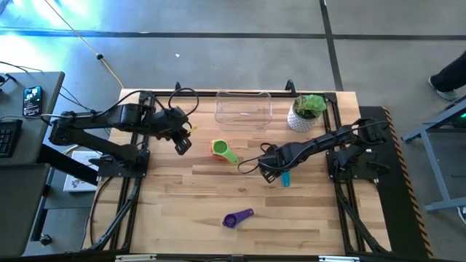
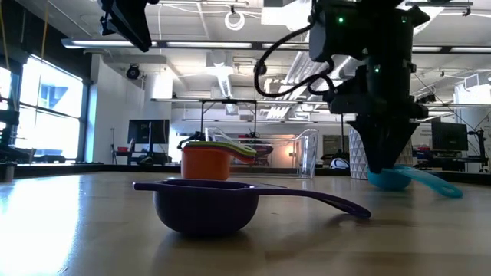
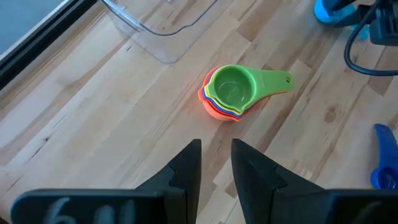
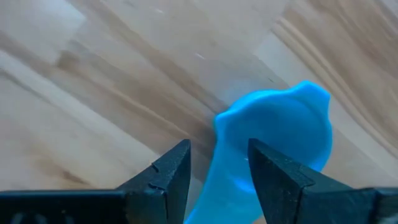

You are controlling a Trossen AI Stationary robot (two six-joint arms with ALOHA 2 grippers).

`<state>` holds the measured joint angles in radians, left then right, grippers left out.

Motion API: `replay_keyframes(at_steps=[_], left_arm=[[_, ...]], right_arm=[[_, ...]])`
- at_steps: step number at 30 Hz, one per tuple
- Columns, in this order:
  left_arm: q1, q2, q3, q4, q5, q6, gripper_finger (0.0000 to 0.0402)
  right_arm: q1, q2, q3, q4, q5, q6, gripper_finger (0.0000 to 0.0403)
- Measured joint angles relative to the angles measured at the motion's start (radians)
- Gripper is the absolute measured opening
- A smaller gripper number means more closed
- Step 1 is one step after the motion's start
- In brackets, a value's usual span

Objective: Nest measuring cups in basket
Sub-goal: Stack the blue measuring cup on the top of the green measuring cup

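While the right claw (image 4: 217,171) hangs low over the teal cup (image 4: 273,149), its fingers stand spread with the cup's handle running up between them, not yet pinched. A good grasp here would close on that flat handle close to the bowl, squarely across its width, so the cup does not swivel when it leaves the table (image 1: 182,196). In the low view the fingertips sit almost at the wood beside the cup's bowl, so only a slight further descent seems needed; pressing lower risks scraping the table and skidding the cup away.

Taking the teal cup as the landmark, the stack (image 1: 223,150) of nested cups, green on top and orange at the bottom, stands on the table well to its left and a little farther back. That is probably where this cup belongs, or straight in the basket (image 1: 243,108), which lies at the table's far edge, beyond the stack and empty so far as can be seen. The purple cup (image 1: 237,217) lies apart toward the near edge, bowl up. It shows at the edge of the left wrist view, near the teal one.

The left claw (image 3: 216,163) waits raised, left of the stack, fingers slightly parted and holding nothing.
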<state>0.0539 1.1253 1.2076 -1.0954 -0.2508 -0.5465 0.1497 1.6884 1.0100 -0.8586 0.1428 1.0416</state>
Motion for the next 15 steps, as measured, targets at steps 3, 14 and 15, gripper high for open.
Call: replay_keyframes(at_steps=[3, 14, 15], left_arm=[[0.000, 0.000, 0.000, 0.000, -0.007, 0.000, 0.0078], [0.000, 0.000, 0.000, 0.000, -0.029, 0.006, 0.0078], [0.000, 0.000, 0.000, 0.000, -0.029, 0.010, 0.0078]], right_arm=[[-0.003, 0.000, -0.022, 0.003, 0.006, 0.013, 0.0140], [-0.013, 0.000, 0.003, 0.012, -0.006, 0.040, 0.0011], [-0.013, 0.000, 0.017, 0.009, -0.007, 0.042, 0.0014]])
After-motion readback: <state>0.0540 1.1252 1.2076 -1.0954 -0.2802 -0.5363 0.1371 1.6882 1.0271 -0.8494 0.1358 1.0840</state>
